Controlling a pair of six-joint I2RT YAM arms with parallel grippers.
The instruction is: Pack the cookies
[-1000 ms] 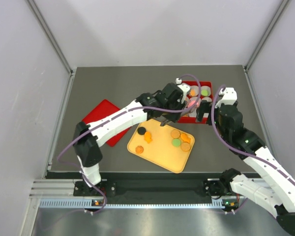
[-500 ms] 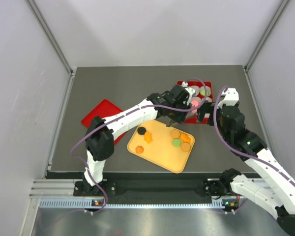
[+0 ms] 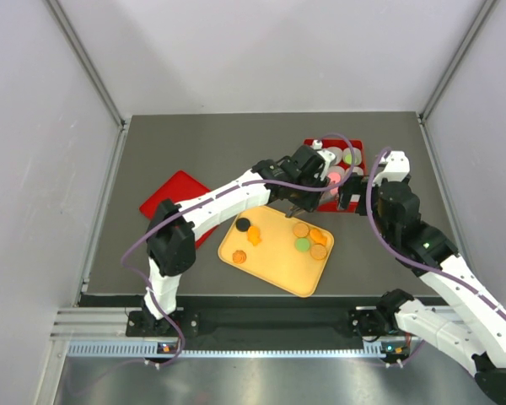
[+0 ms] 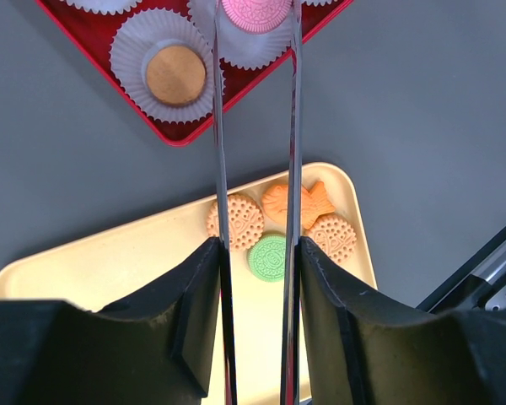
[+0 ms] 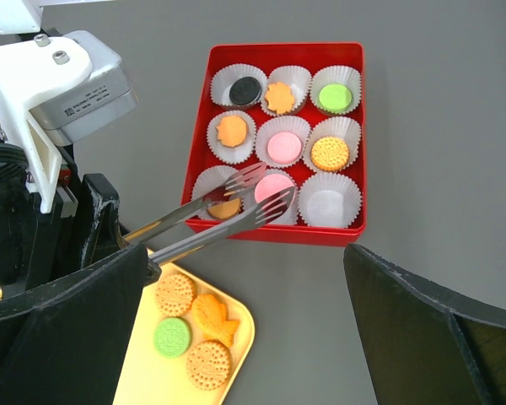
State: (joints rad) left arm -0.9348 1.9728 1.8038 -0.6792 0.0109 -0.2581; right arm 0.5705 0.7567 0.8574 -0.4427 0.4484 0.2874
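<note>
- Left end effector (image 4: 255,278) is half closed and is clamped on the handles of a pair of metal tongs (image 4: 219,126); nothing else is held by it.
- At the far tips of the tongs, straight ahead of the left end effector, a pink cookie (image 5: 274,187) lies in a paper cup (image 4: 240,46) of the red box (image 5: 285,47). Whether it is pinched by the tips or already let go cannot be told.
- Around that cup, seven more cookies (image 5: 267,148) are seen packed, one to a cup: black, orange and green in the farthest row, orange, pink and tan in the middle row, and an orange-brown one just beside the tongs' tips.
- One empty cup (image 5: 329,205) is left in the box, on the other side of the tips.
- Below the left end effector, a yellow tray (image 4: 110,261) on the worktop (image 4: 405,101) carries about seven loose cookies, so more are left than the single free cup can take.
- Right end effector (image 5: 249,287) is spread wide, holds nothing, and hangs near the near edge of the box.
- Well to the left of the left end effector, past the tray, a flat red lid (image 3: 170,196) lies apart; closing is judged not yet done.
</note>
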